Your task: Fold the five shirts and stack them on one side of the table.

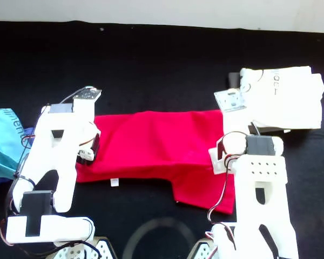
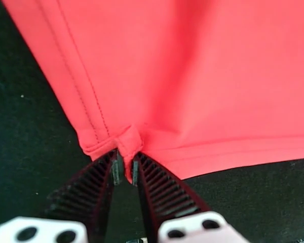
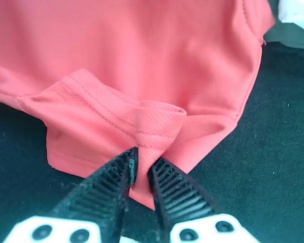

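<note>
A red shirt (image 1: 162, 143) lies spread across the middle of the black table (image 1: 151, 65), partly folded. My left gripper (image 2: 124, 171) is shut on a pinch of the red shirt (image 2: 192, 76) at its hemmed corner; in the high view this arm (image 1: 59, 156) sits at the shirt's left end. My right gripper (image 3: 141, 169) is shut on a bunched fold of the red shirt (image 3: 142, 61) near a sleeve, at the shirt's right end under the right arm (image 1: 259, 172). A folded white shirt (image 1: 283, 97) lies at the back right. A crumpled blue shirt (image 1: 5, 143) sits at the left edge.
The white shirt rests on a dark folded item (image 1: 270, 128) beneath it. A light wall (image 1: 162, 11) borders the table's far edge. Bare black table stretches behind the red shirt and in front of it between the arm bases.
</note>
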Action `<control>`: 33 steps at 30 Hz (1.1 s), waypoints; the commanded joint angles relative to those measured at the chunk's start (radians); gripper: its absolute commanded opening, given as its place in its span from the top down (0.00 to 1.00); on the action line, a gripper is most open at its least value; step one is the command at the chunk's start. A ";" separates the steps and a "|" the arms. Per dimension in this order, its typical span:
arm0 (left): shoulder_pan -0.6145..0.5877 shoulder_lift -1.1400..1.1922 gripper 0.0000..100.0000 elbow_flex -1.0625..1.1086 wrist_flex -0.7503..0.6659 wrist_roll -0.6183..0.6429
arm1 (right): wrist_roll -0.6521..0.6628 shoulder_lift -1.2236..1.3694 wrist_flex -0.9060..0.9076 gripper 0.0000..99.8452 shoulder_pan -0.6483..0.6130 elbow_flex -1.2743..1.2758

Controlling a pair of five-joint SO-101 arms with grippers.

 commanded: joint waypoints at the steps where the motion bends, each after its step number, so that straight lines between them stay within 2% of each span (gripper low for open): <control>1: 0.039 -0.038 0.99 0.004 -0.005 -0.008 | 0.011 -0.028 -0.012 0.99 0.010 0.028; 10: 0.042 -0.036 0.98 -0.004 -0.005 -0.008 | 0.072 -0.038 -0.019 0.99 0.010 0.105; 12: 0.042 -0.044 0.95 0.001 -0.003 -0.008 | 0.072 -0.038 -0.008 0.99 0.007 0.105; 16: 0.025 -0.047 0.85 -0.025 0.044 -0.009 | 0.072 -0.039 0.028 0.88 0.007 0.101; 19: -0.033 -0.047 0.84 -0.097 0.094 -0.009 | 0.072 -0.039 0.064 0.82 0.007 0.030; 23: -0.108 -0.047 0.84 -0.268 0.161 -0.009 | 0.064 -0.039 0.125 0.82 0.007 -0.133; 26: -0.116 -0.036 0.84 -0.401 0.184 -0.008 | 0.017 -0.028 0.116 0.82 0.008 -0.231; 28: -0.097 -0.035 0.85 -0.455 0.180 -0.006 | -0.029 -0.025 0.068 0.86 0.007 -0.259; 30: -0.056 -0.033 0.94 -0.483 0.155 -0.003 | -0.057 -0.024 0.007 0.98 0.007 -0.260; 31: -0.030 -0.033 1.00 -0.483 0.129 -0.002 | -0.069 -0.016 -0.019 1.00 0.007 -0.259; 33: 0.018 -0.027 0.97 -0.470 0.078 -0.002 | -0.080 0.024 -0.051 0.99 0.007 -0.262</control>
